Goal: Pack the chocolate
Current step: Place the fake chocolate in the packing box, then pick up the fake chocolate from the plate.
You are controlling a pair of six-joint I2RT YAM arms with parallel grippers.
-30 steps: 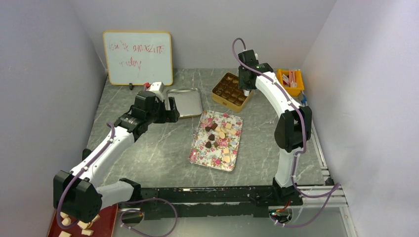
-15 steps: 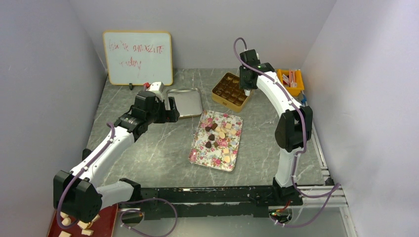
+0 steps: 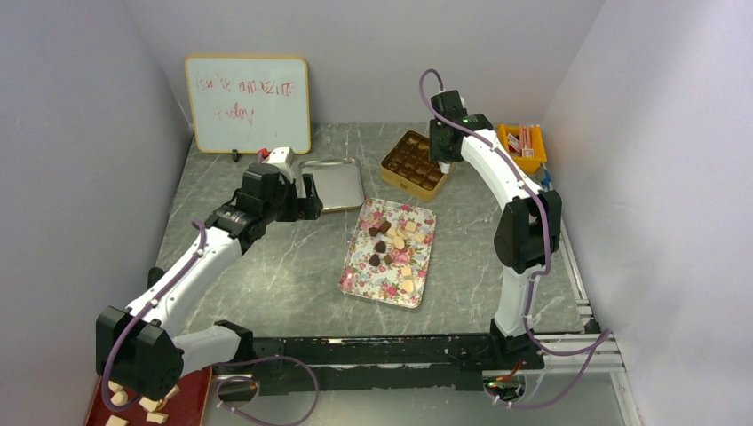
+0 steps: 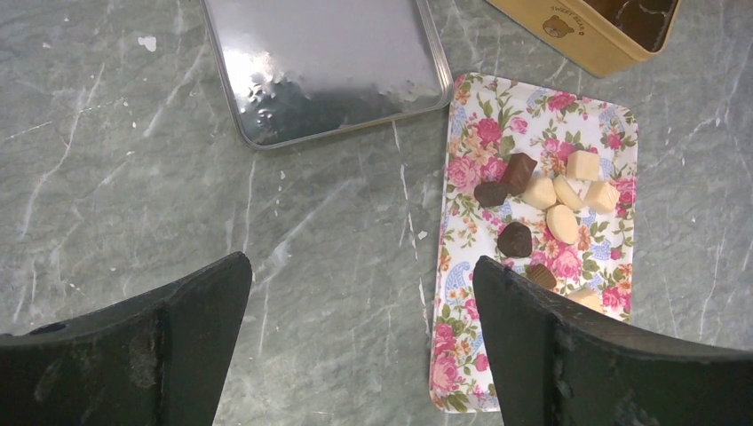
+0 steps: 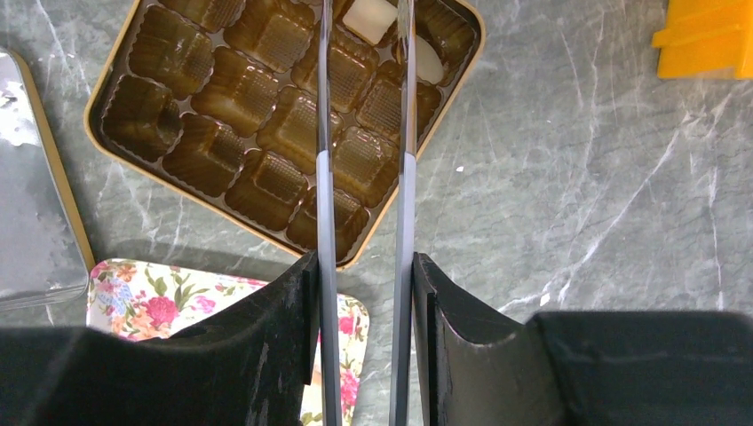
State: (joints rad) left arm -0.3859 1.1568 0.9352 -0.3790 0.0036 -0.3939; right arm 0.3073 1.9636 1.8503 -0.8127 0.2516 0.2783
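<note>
Seen from above, at centre of frame: chocolate point(image 3: 397, 241), a cluster of dark, tan and cream pieces on a floral tray point(image 3: 373, 280). Upper centre, above a gold tin point(image 3: 404, 158) of brown moulded cups: right gripper point(image 3: 441, 165) with thin fingers narrowly parted above two cream pieces already in the tin, grasping nothing. Left of the tray, near a silver lid point(image 3: 333, 182): left gripper point(image 3: 313, 206), spread wide, grasping nothing.

Plain pale lilac walls point(image 3: 373, 53) on three sides, evenly lit, around grey marbled tabletop point(image 3: 266, 275), whiteboard point(image 3: 248, 104) propped at back.
</note>
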